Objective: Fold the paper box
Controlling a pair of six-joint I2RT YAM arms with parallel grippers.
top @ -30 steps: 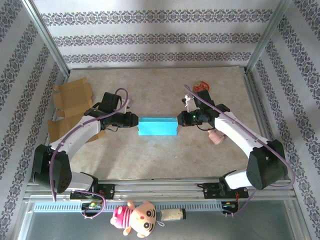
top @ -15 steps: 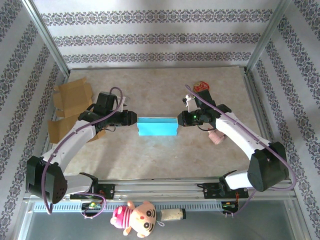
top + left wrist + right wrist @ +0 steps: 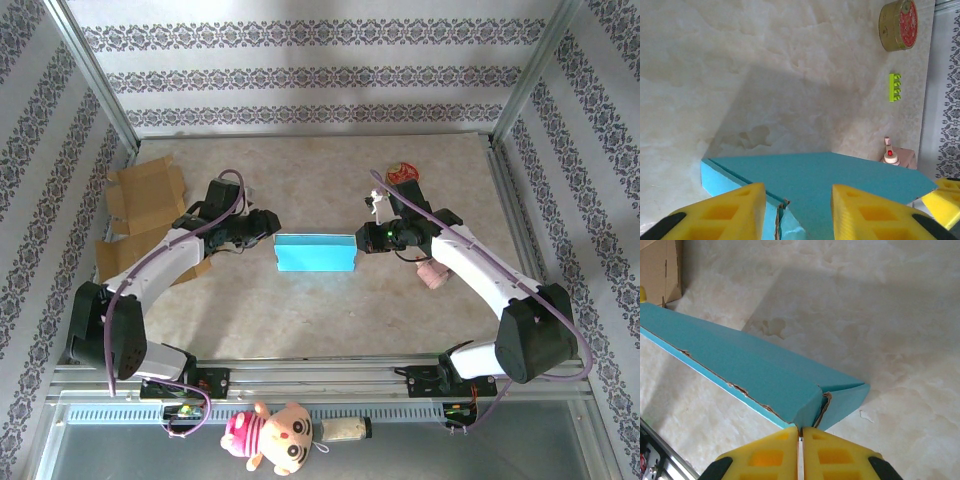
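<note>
Right hand pinching paper box; wrist view shows tear.

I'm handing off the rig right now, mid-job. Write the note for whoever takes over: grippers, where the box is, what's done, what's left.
Left gripper: open, fingers either side of the paper box's left end, not clamped.
Right gripper: shut, tips against the box's right-end corner; I cannot tell if it pinches a flap.
Box: lying mid-table between the two arms.
Done: body formed, right end folded in.
Left: the left end seam looks slightly open; probably press it shut, then check both ends.
</note>
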